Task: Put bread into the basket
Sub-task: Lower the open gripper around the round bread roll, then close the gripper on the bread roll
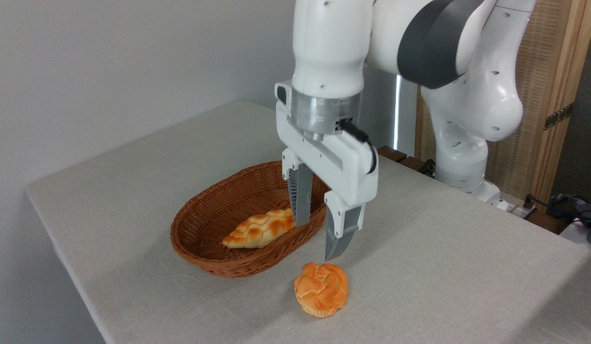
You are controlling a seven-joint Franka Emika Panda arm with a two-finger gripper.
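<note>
Bun point(321, 289) on table point(443, 267), front-right of basket point(199, 239); braided loaf point(259, 229) inside basket.

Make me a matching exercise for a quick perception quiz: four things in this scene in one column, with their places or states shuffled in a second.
Things:
1. round bun
2. braided loaf
3. basket
4. end effector

Places or states:
A. open, holding nothing
B. lying inside the basket
C. on the tablecloth, outside the basket
D. holds one loaf

Pairs: 1-C, 2-B, 3-D, 4-A
</note>
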